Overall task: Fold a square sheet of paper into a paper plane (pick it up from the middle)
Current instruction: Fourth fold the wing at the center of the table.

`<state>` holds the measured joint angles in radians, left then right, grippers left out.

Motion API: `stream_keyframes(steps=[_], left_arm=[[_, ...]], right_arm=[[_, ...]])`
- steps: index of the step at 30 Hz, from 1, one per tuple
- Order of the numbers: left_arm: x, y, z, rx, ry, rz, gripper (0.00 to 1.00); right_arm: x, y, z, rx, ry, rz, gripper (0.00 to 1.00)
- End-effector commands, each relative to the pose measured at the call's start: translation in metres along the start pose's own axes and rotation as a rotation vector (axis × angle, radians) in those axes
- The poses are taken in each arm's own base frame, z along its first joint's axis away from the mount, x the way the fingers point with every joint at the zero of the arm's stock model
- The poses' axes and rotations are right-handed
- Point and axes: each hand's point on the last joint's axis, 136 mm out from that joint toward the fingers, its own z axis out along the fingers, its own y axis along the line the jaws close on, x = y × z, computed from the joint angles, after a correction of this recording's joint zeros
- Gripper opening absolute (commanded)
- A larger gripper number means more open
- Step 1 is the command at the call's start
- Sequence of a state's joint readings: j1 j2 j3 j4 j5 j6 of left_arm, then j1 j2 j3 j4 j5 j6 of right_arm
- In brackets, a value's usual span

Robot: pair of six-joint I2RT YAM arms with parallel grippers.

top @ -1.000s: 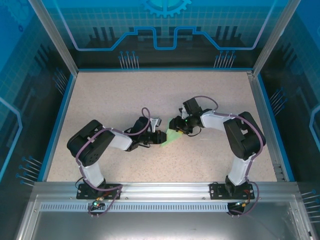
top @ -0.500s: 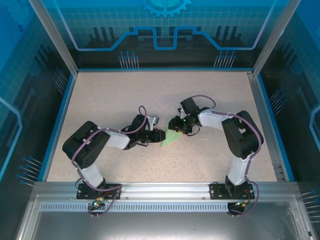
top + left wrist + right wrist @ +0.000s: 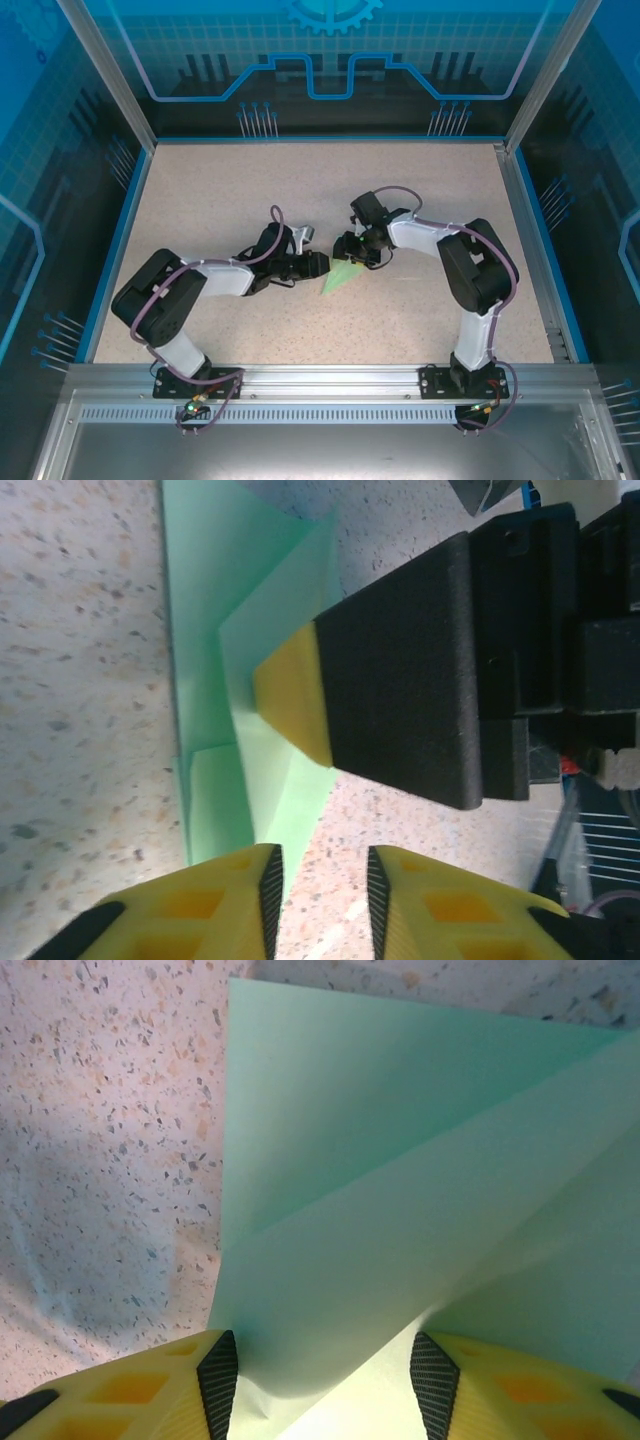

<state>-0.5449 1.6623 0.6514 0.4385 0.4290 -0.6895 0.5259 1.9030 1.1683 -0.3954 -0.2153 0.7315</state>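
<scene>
The pale green sheet of paper [image 3: 338, 280], partly folded into a pointed shape with creased flaps, lies on the speckled table [image 3: 220, 200] between the two grippers. In the left wrist view the paper [image 3: 210, 630] lies flat with one raised flap. A yellow-tipped finger [image 3: 290, 695] of my right gripper [image 3: 350, 252] rests on it. My left gripper [image 3: 320, 865] is open by a narrow gap, with bare table between its pads and the paper's edge beside one of them. My right gripper [image 3: 325, 1360] is open wide, straddling a raised fold of the paper [image 3: 380, 1160].
Blue rails and clear panels [image 3: 120, 220] wall the table on three sides. A metal rail [image 3: 320, 378] at the near edge carries both arm bases. Both arms [image 3: 470, 270] meet at the table's middle, fingertips close together.
My left gripper has risen and its jaws have parted a little. My right gripper has turned slightly. The paper stays between them.
</scene>
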Motion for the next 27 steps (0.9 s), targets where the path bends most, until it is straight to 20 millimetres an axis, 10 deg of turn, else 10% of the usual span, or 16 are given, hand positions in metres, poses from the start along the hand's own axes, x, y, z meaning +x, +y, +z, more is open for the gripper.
stream_keyframes(steps=[1, 27], left_arm=[[-0.001, -0.014, 0.009, 0.077, 0.041, -0.019, 0.23], [0.012, 0.024, 0.026, -0.061, 0.110, -0.046, 0.06]], right_arm=[[0.017, -0.019, 0.015, 0.099, 0.067, -0.001, 0.55], [0.025, -0.033, 0.024, 0.202, 0.155, 0.045, 0.59]])
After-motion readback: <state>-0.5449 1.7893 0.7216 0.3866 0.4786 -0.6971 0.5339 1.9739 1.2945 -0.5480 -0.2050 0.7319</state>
